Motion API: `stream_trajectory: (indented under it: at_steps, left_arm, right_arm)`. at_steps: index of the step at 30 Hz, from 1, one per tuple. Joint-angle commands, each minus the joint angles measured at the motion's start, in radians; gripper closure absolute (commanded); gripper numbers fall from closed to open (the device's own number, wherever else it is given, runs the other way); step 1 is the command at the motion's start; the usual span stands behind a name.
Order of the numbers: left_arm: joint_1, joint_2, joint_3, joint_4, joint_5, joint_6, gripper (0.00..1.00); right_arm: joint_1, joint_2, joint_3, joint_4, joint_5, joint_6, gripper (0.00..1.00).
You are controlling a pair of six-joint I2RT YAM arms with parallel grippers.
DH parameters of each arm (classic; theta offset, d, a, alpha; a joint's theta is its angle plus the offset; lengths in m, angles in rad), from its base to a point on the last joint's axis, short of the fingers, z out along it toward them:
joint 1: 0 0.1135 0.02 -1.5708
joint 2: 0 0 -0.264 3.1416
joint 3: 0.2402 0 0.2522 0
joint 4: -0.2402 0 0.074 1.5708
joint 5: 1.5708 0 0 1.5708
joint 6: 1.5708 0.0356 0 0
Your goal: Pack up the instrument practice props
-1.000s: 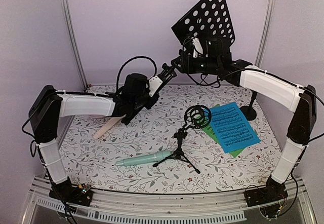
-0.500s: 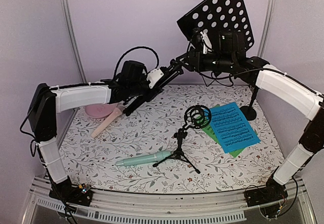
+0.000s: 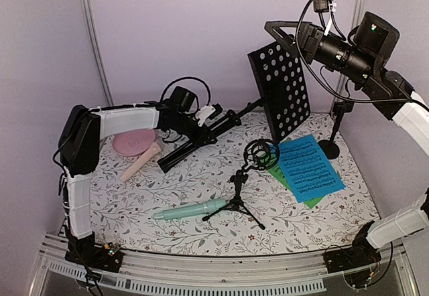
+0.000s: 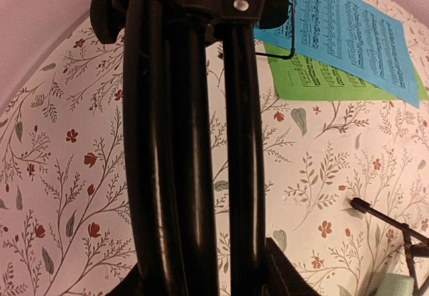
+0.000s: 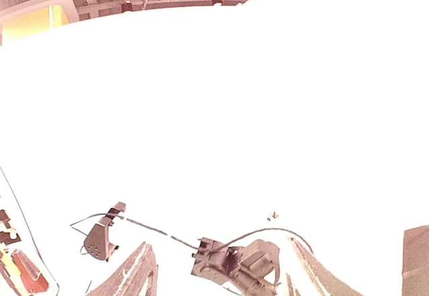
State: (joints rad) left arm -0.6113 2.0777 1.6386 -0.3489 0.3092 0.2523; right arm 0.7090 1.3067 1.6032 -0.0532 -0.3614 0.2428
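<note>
The black perforated music rack (image 3: 281, 90) stands on edge at the back of the table. Its folded tripod legs (image 3: 221, 125) slant down to the left. My left gripper (image 3: 201, 118) is shut on those legs; in the left wrist view the black tubes (image 4: 194, 142) fill the space between its fingers (image 4: 285, 272). My right gripper (image 3: 278, 31) hangs high above the rack's top edge, open and holding nothing. A blue sheet (image 3: 308, 167) lies on a green sheet (image 3: 287, 177) at the right. The mint microphone (image 3: 191, 210) lies near the front, and the beige microphone (image 3: 141, 162) at the left.
A small black tripod (image 3: 238, 199) with a round shock mount (image 3: 261, 154) stands mid-table. Another small black stand (image 3: 330, 145) is at the back right. A pink round dish (image 3: 133, 142) sits at the back left. The right wrist view is washed out white.
My right gripper has let go of the rack, opened, and risen up to the right. My left arm has swung the legs down, and the rack plate now hangs upright.
</note>
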Motion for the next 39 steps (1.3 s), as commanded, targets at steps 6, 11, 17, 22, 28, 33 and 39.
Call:
stream_trajectory:
  at_steps: [6, 11, 17, 22, 28, 33, 39]
  left_arm:
    - [0.078, 0.018, 0.118, 0.076, 0.289, -0.069, 1.00]
    - [0.096, 0.051, 0.111, 0.075, 0.421, -0.128, 1.00]
    - [0.099, 0.054, 0.094, 0.096, 0.549, -0.286, 1.00]
    - [0.096, 0.003, 0.034, 0.129, 0.474, -0.345, 1.00]
    - [0.122, 0.096, 0.153, -0.105, 0.515, -0.290, 1.00]
    - [0.122, 0.112, 0.112, -0.136, 0.557, -0.285, 1.00]
    - [0.122, 0.112, 0.055, -0.150, 0.591, -0.265, 1.00]
  right_arm:
    - [0.003, 0.002, -0.035, 0.005, -0.009, -0.011, 0.36]
    - [0.003, -0.004, -0.038, 0.010, -0.007, -0.012, 0.35]
    - [0.003, -0.010, -0.041, 0.012, -0.011, -0.011, 0.35]
    - [0.004, -0.015, -0.048, 0.023, -0.025, -0.003, 0.35]
    - [0.003, -0.031, -0.055, 0.028, -0.023, 0.000, 0.35]
    - [0.003, -0.033, -0.057, 0.031, -0.026, 0.000, 0.35]
    - [0.003, -0.029, -0.057, 0.037, -0.037, 0.004, 0.35]
